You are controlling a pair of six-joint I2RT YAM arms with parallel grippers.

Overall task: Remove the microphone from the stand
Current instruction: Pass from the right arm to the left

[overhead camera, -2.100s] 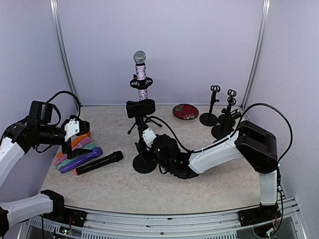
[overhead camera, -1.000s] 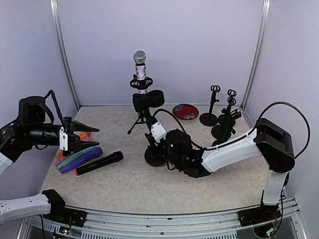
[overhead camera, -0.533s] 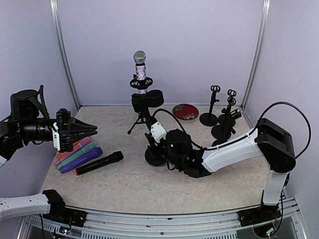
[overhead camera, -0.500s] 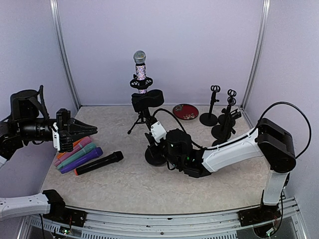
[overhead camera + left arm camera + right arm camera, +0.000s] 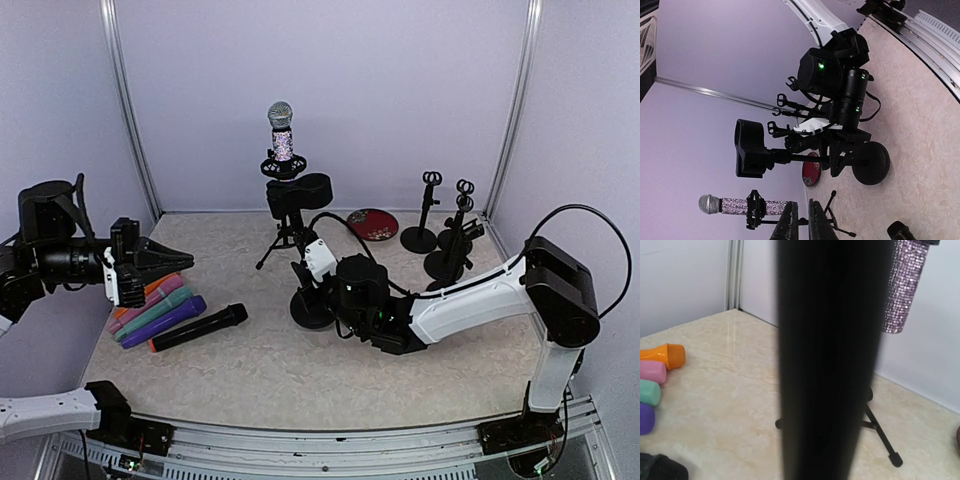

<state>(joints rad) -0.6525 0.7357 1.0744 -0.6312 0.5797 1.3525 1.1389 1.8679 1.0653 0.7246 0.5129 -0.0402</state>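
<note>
Microphone (image 5: 281,140): sparkly, seated in tripod stand (image 5: 272,252); removal not begun.
Left gripper (image 5: 180,261): closed, empty, well apart.
Right gripper (image 5: 306,278): clamped on round-base stand (image 5: 308,316) post.
Remaining: grasp, lift out.

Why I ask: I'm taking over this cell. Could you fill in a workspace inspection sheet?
Surface: beige marbled tabletop, no spills seen.
Job's things: glittery lilac microphone upright in the black tripod stand.
Clutter: orange, pink, green and purple microphones, black microphone lying left; dark red dish, empty black stands back right.
Grippers: left gripper shut, empty; right gripper shut on black round-base stand.
Cables: black cable looping over right arm.
Surroundings: lilac walls, metal corner posts.
</note>
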